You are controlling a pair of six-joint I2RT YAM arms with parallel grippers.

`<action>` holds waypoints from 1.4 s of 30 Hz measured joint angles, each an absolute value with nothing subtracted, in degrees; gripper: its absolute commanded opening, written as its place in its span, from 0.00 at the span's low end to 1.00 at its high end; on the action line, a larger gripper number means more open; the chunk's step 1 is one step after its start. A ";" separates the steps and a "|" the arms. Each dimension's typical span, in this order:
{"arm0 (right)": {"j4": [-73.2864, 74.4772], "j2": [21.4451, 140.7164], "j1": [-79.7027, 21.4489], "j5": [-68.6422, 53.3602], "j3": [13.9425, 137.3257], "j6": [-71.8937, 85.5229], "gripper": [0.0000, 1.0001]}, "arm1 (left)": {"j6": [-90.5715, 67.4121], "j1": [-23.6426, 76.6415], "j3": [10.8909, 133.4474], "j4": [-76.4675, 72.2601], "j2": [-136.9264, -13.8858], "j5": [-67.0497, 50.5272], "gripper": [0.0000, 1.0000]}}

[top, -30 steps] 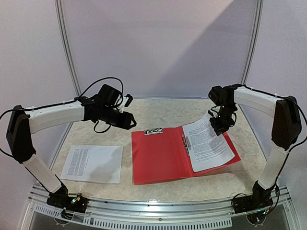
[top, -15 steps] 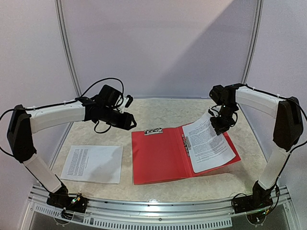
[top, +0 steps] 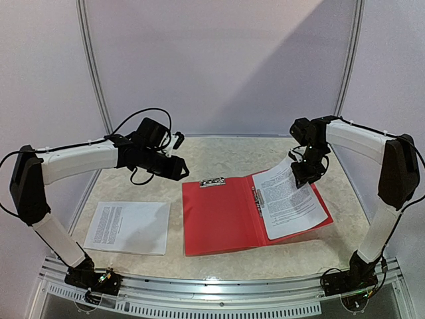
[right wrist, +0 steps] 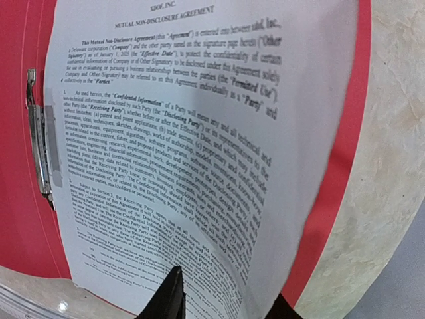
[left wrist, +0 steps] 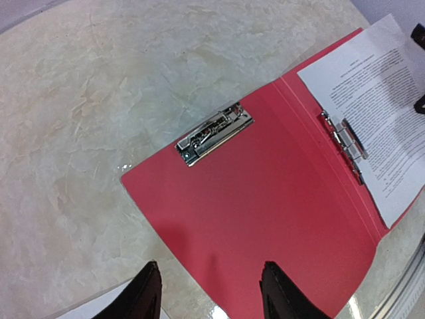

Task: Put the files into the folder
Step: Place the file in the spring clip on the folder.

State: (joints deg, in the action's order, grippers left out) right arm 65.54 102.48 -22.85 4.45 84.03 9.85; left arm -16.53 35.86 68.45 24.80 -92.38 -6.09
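Observation:
The red folder (top: 222, 216) lies open on the table, also in the left wrist view (left wrist: 265, 199) and the right wrist view (right wrist: 20, 166). One printed file sheet (top: 289, 199) lies on its right cover, its far corner curled up. My right gripper (top: 304, 174) is at that raised corner. In the right wrist view its jaws (right wrist: 226, 299) stand apart, with the sheet (right wrist: 172, 133) passing between them and covering one tip. A second file sheet (top: 129, 227) lies flat at the table's near left. My left gripper (top: 180, 169) hovers open and empty above the folder's far left corner (left wrist: 211, 292).
A metal clip (top: 212, 182) sits at the far edge of the left cover (left wrist: 214, 133). Another clip (left wrist: 345, 143) runs along the spine beside the sheet (right wrist: 40, 133). The marble table top (top: 219, 156) meets walls at the back and sides.
Almost nothing. The right gripper and the sheet's raised corner have shifted very slightly. The left arm has not moved.

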 measured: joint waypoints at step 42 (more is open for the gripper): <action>55.11 100.77 -32.71 3.57 89.60 12.14 0.61 | -17.82 35.73 67.96 26.33 -93.06 5.41 0.60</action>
